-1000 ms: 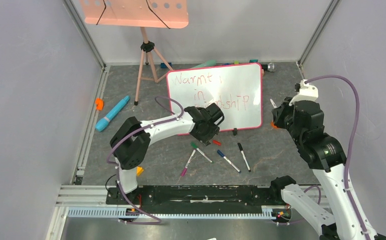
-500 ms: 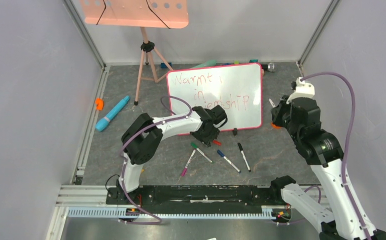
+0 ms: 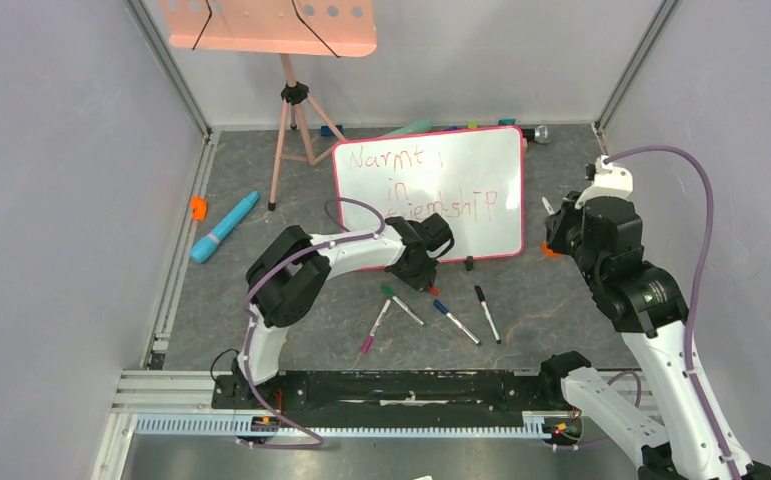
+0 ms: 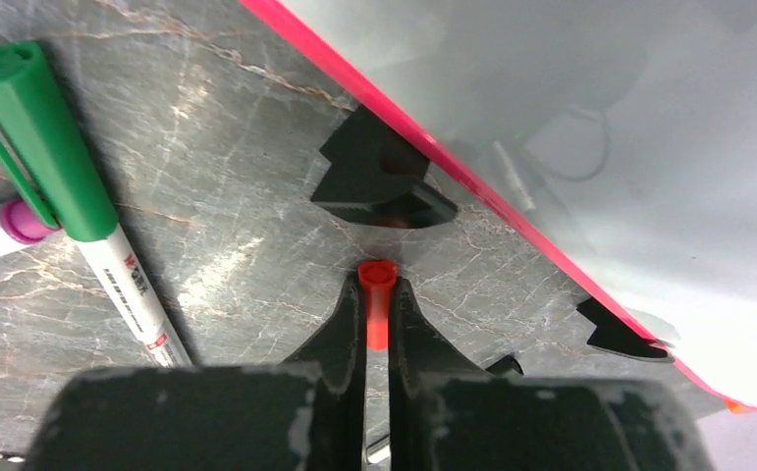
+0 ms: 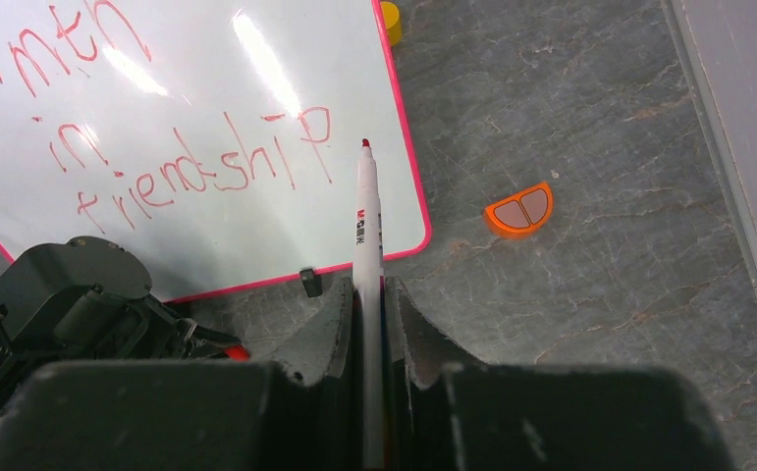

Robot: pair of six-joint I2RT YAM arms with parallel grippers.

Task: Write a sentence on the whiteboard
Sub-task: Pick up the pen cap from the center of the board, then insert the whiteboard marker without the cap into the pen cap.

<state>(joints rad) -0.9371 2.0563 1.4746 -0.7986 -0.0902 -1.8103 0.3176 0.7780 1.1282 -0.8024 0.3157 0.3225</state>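
Note:
The whiteboard (image 3: 481,160) lies on the grey floor with its pink-red rim toward me; the wrist views also show the whiteboard (image 5: 286,231) (image 4: 649,147). The sentence (image 3: 431,195) is in thin red marker, and in the right wrist view the sentence (image 5: 188,167) reads "armth in friendship". My left gripper (image 3: 429,282) (image 4: 377,294) is down at the board's near edge, shut on a small red cap (image 4: 378,314). To the right of the board, my right gripper (image 3: 561,222) (image 5: 368,289) is shut on a white marker (image 5: 365,216) (image 3: 545,206); its bare red tip points at the board's right rim.
A green marker (image 4: 55,157) (image 3: 401,303), a pink one (image 3: 375,325), a blue one (image 3: 456,322) and a black one (image 3: 486,313) lie in front of the board. A black clip foot (image 4: 374,182) sits by the cap. An orange half-round piece (image 5: 518,209) lies right. A tripod tray (image 3: 271,25) stands behind.
The left gripper has come down by the board's near edge and shut on the red cap. The right arm with its marker has barely shifted.

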